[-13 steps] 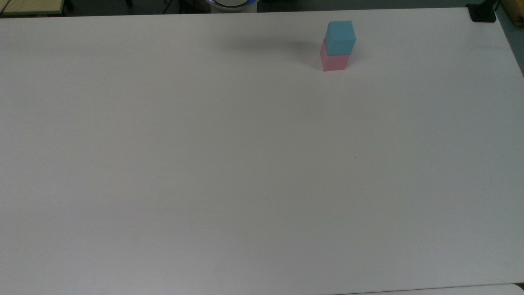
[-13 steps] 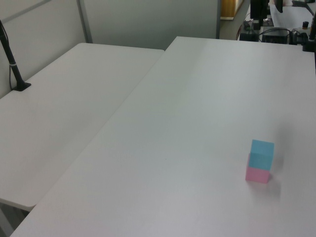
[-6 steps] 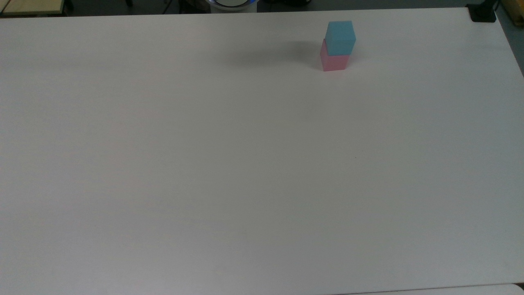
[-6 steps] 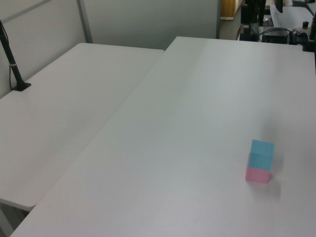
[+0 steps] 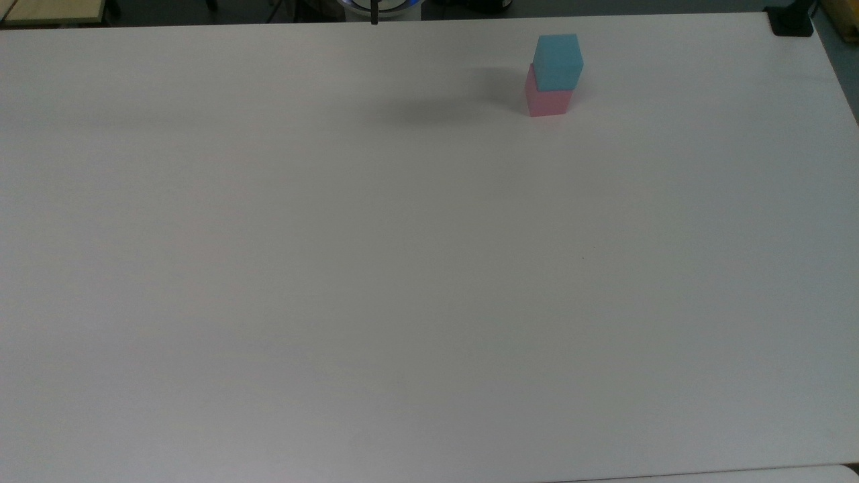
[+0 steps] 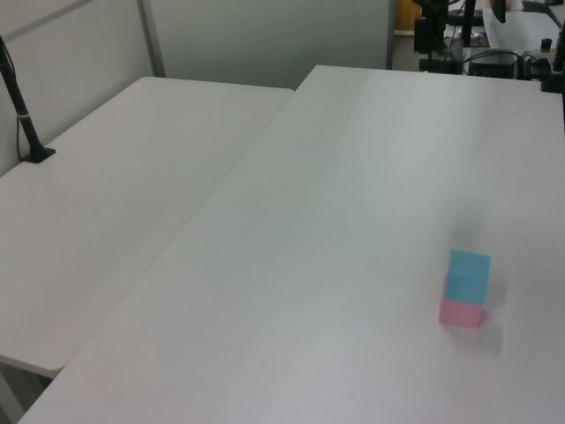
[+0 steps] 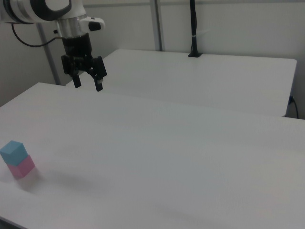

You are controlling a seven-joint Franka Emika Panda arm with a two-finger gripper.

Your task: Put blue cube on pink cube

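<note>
You have a wide white bench point(image 5: 402, 268) with a plain matte top. Directly on it rests the pink cube point(image 5: 547, 102), near the far edge toward the top view's right. In the left view that pink cube point(image 6: 461, 312) sits toward the left view's lower right; in the right view the pink cube point(image 7: 22, 167) sits near the right view's lower left corner. A faint soft shadow lies on the bench surface just to the top view's left of the cube. A second white bench point(image 6: 115, 203) stands edge to edge with yours, and a black post point(image 6: 22, 115) stands on its surface.
</note>
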